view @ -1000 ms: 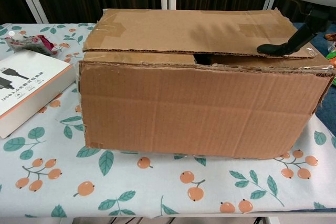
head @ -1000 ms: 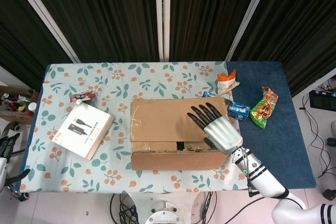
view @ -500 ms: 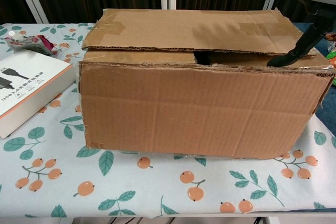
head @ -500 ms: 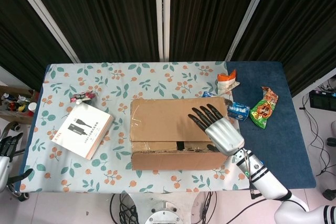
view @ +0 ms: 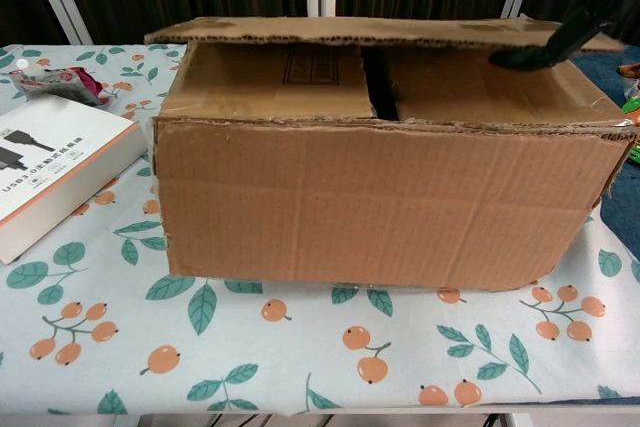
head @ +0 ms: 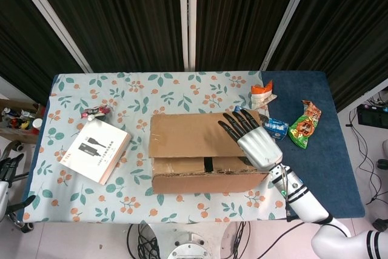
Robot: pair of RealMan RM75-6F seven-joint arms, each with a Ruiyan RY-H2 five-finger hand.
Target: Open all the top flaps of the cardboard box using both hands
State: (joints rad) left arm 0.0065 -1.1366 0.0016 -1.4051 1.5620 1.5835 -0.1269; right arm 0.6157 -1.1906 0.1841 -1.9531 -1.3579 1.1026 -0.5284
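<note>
The cardboard box [head: 203,181] stands mid-table, its front wall filling the chest view [view: 380,207]. Its far top flap [head: 188,134] is lifted off the box and hangs about level [view: 330,29]. My right hand [head: 253,139] holds that flap at its right end, with fingers lying on top and the black thumb [view: 545,47] underneath. Below it, two inner flaps [view: 280,77] lie flat with a dark gap between them. My left hand [head: 7,171] shows only at the far left edge, away from the box, fingers apart and holding nothing.
A white USB adapter box lies left of the box, with a pink packet [head: 96,112] behind it. Right of the box are a blue packet [head: 274,127], a green snack bag [head: 305,124] and an orange-white packet [head: 262,94] on the blue cloth [head: 315,168].
The right hand's thumb slipped under the far flap's edge and raised it from flat on the box to roughly level, uncovering the inner flaps. The left hand stayed at the edge.
</note>
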